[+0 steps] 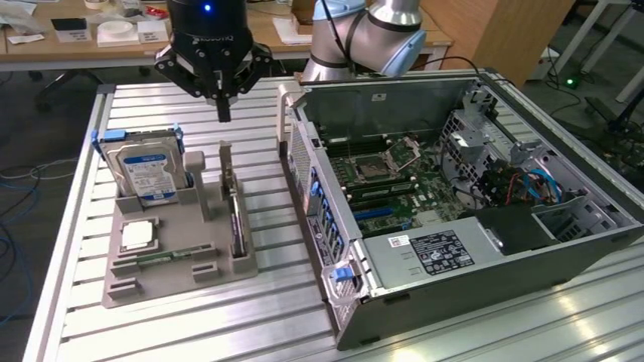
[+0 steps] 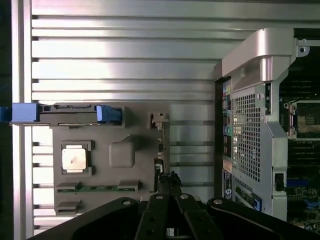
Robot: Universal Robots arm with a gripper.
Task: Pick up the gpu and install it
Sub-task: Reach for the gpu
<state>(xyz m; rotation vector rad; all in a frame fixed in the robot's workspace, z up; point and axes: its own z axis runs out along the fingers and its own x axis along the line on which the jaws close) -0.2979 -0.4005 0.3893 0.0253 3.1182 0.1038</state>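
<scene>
Exterior view, left to right. Slatted aluminium table (image 1: 271, 317) with a grey holder tray (image 1: 171, 285) on its left half. At the tray's far left corner, a silver hard drive (image 1: 146, 173) with a blue label stands upright in a slot, blue clips on either side. In front of it a square processor chip (image 1: 139, 235) lies flat in a pocket. Just nearer than that, a narrow green memory stick (image 1: 161, 257) stands on its long edge.

Along the tray's right edge, the gpu (image 1: 237, 226) stands on its long edge in a slot: a thin dark card, with the silver bracket rising at the far end. It is seated in the tray and nothing touches it.

The gripper (image 1: 222, 113) hangs straight above the bracket end of the gpu, with a clear gap between them. Its fingers are pressed together into one point and hold nothing. From the wrist view, the closed tips sit in line with the card's top edge.

Right of the tray, near it but not touching, is the open computer case (image 1: 563, 256). The motherboard (image 1: 403, 188) is exposed inside, and a labelled power supply (image 1: 433, 253) sits at the near side. The silver arm (image 1: 367, 38) rises behind the case.
</scene>
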